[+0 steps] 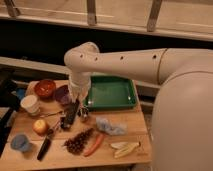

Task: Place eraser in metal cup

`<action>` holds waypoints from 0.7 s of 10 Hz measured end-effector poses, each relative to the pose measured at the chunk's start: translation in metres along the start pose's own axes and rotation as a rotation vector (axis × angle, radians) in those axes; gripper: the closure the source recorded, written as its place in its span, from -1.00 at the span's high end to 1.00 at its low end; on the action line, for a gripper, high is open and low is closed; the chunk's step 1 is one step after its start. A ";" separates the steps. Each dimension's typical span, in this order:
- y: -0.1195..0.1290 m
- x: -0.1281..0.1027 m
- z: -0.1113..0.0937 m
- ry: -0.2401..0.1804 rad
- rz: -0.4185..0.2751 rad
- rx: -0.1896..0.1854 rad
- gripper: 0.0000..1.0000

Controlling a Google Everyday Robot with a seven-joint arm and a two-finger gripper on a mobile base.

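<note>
The eraser hangs as a flat, dark grey-black block, tilted, with its upper end pinched in the tool and its lower end pointing down at the desk. You cannot tell whether that low end touches the wood or rides clear of it. The tool is closed tight on the block's top, directly under the white wrist, over the left-middle of the desk. The metal cup shows only as a small shiny patch just beside the eraser, on the side toward the green tray. Its mouth is hard to make out, so find the rim before you commit. To do this step well, stay high enough to clear the rim, then shift the block sideways until its low end sits over the cup's opening. Bring the block nearer to upright, since it looks too long to go in flat and should enter end-first. Lower until the end is inside the rim, and only then open the tool. The cup looks light, so a corner catching its edge could tip it or push it toward the tray. Stay off the purple bowl behind and the crumpled pale blue cloth in front.
</note>
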 end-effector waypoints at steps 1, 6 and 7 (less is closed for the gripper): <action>-0.008 0.001 0.006 -0.008 0.007 0.048 -1.00; -0.036 -0.046 -0.023 -0.121 -0.026 0.190 -1.00; -0.042 -0.065 -0.039 -0.156 -0.040 0.193 -1.00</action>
